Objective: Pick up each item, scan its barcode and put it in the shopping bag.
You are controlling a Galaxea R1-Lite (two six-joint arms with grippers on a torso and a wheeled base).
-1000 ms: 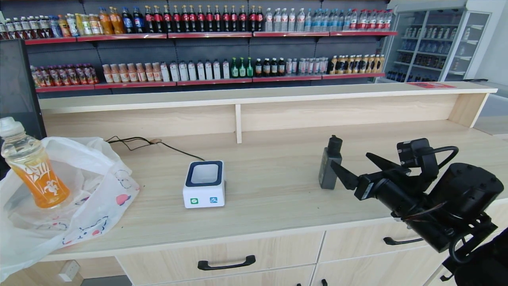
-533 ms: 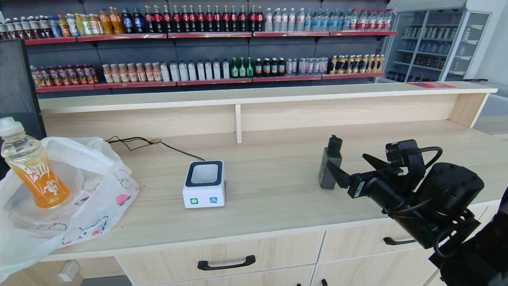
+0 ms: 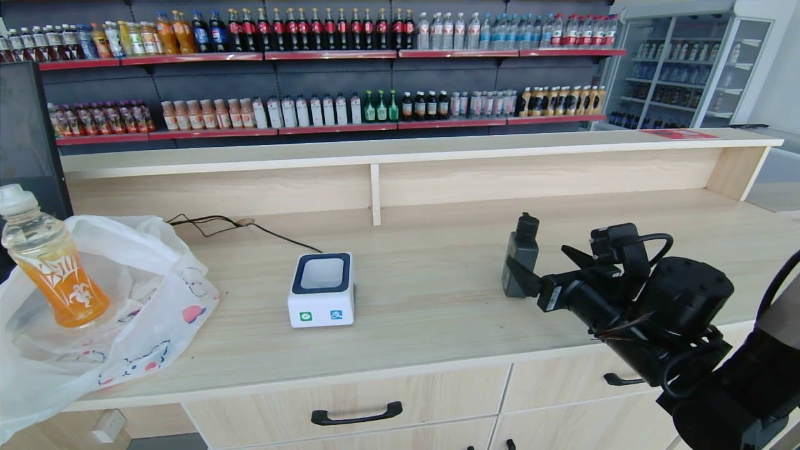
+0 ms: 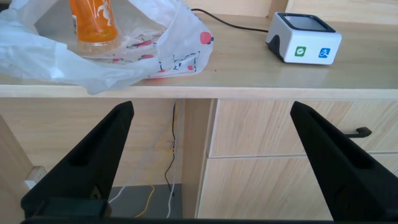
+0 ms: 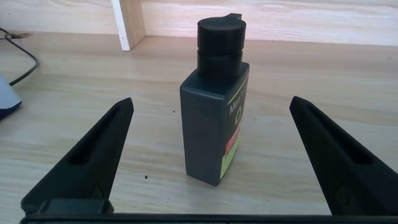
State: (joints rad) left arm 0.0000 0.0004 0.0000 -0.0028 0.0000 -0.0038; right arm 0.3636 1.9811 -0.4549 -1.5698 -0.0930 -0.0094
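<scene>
Grey plastic bottle (image 5: pixel 208 130) looks rigid, light, maybe slick; right gripper (image 5: pixel 211 104), jaws apart, should clamp its flat sides midway.

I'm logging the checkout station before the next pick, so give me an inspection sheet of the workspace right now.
Surface: light wood counter, drawers below.
Job's things: grey bottle upright on the counter; orange drink bottle standing in the shopping bag; scanner between them.
Clutter: nothing seen.
Grippers: right gripper open at the grey bottle; left gripper open, low before the drawers.
Cables: black cable behind the scanner; wires hanging under the counter.
Surroundings: drink shelves, fridge.
</scene>
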